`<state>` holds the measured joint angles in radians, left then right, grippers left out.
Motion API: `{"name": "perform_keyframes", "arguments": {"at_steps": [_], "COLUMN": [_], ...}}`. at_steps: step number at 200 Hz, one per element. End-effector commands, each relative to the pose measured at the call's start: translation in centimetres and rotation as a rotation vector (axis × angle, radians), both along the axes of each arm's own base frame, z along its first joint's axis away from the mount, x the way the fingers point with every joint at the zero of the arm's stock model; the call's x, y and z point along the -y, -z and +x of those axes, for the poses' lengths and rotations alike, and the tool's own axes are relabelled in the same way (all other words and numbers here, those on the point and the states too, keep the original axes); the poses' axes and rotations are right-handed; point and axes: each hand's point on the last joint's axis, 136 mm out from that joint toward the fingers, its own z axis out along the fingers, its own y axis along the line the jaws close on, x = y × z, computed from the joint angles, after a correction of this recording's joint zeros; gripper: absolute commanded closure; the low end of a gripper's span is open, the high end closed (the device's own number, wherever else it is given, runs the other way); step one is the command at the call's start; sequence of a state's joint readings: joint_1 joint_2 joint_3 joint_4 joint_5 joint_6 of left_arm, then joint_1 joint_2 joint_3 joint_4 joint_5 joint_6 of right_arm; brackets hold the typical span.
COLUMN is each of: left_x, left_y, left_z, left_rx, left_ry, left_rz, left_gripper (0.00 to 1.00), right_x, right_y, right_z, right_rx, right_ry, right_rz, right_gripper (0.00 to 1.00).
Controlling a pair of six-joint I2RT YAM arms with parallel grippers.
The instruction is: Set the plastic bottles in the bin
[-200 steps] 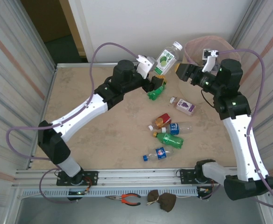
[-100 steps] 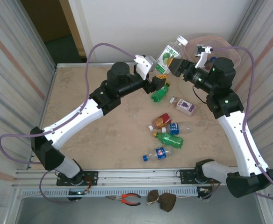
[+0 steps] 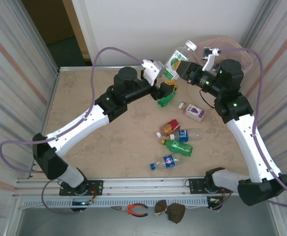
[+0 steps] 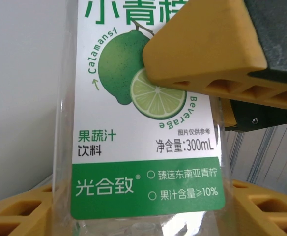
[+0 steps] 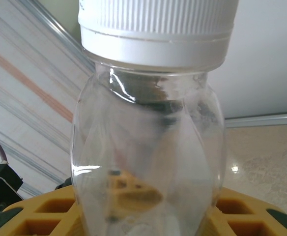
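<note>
Jaws of right gripper (image 3: 184, 67) have closed on lime bottle (image 3: 173, 62) left gripper (image 3: 168, 83) holds

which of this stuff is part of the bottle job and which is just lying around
Job: lime bottle, upper green bottle, purple-label bottle, red-label bottle, blue-label bottle, lower green bottle, blue-cap bottle, bin.
Lying about: pliers, brown lump.
</note>
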<state>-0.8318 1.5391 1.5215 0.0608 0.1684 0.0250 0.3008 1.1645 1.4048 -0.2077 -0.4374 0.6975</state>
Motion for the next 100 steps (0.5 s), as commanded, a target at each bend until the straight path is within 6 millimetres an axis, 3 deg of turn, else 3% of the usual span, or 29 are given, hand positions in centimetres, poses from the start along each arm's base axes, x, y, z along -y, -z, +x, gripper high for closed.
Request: {"name": "perform_keyframes", "arguments": {"at_steps": [1,50,100], "left_x": [-1.1,-2.6,-4.0], "left_y": [-3.3,-2.7,-0.7], "left_z": [-1.4,-2.2,-2.7], "left_rx": [0.063,0.06,0.02], "left_ry": [0.013,-0.017,-0.047], "left_rz": [-0.076,-0.062,-0.019], "left_gripper": [0.24,0.18,0.18], "right_x": [1.2,5.3,13.4], "right_y": [-1.2,-1.1,0.6], "right_z": [0.0,1.7,5.2], "right_rx": [0.034,0.002,-0.112], "right_ry": [0.061,0.172,0.378], "right_rz": [-0.038,-0.093,-0.215], "right_gripper": [0.56,0.56,0.57]}}
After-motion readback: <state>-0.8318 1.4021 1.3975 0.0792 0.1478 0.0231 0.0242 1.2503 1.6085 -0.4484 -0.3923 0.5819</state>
